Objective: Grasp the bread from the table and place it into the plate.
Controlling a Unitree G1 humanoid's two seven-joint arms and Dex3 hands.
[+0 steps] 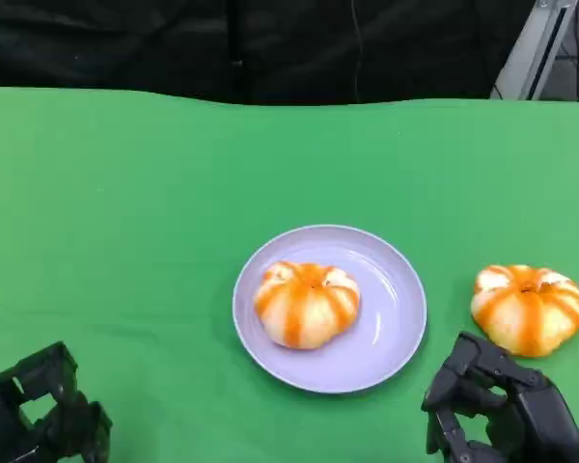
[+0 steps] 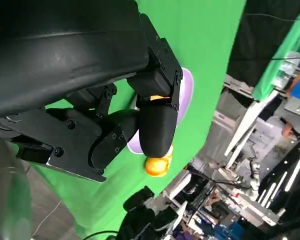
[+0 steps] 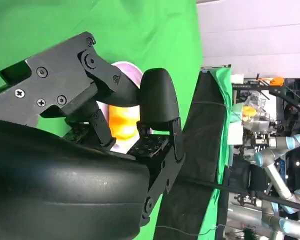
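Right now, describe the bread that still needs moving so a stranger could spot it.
Find the lavender plate on the green table. Beside it, just beyond the right hand, sits an orange-striped bun. Unlike its twin bun, it lies on bare cloth, not on the plate.

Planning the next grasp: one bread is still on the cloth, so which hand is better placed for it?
Right hand: it sits just below the loose bread; the left hand is across the plate.
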